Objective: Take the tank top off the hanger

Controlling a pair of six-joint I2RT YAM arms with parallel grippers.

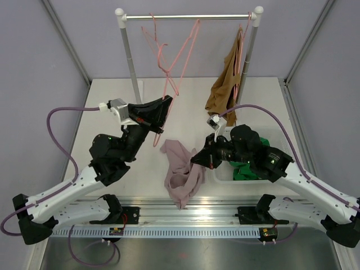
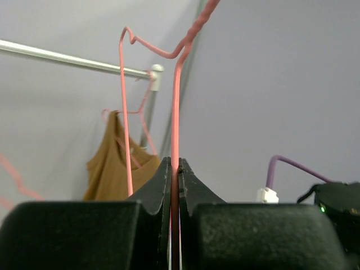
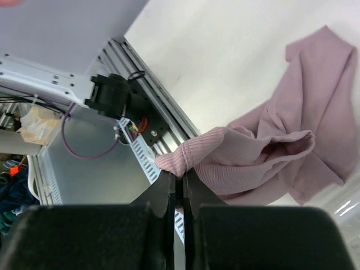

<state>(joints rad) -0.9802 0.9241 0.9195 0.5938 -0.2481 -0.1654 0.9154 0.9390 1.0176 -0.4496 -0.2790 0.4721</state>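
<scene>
Right gripper point(image 3: 179, 171): jaws were found clamped on a ribbed, rolled edge of the mauve tank top point(image 3: 281, 152). From that pinch the garment spread in loose folds across the table point(image 1: 112, 95), near the middle, with its near part draped over the table's near edge.

Left gripper point(image 2: 175, 169): jaws were pressed together on a straight run of the pink wire hanger point(image 2: 178, 95), to the left of the garment and well apart from it. The wire ran up toward the rail point(image 1: 185, 17) at the far side. Whether its hook sat on the rail could not be confirmed. No mauve cloth was seen on this hanger.

A brown garment point(image 1: 224, 84) hung on a separate hanger at the far right, untouched.

Assessment: the garment appeared fully clear of the wire, so the removal step was judged essentially done. The next move would call for the right jaws to open and let the garment settle on the table, and for the left jaws to part from the wire without swinging it.
</scene>
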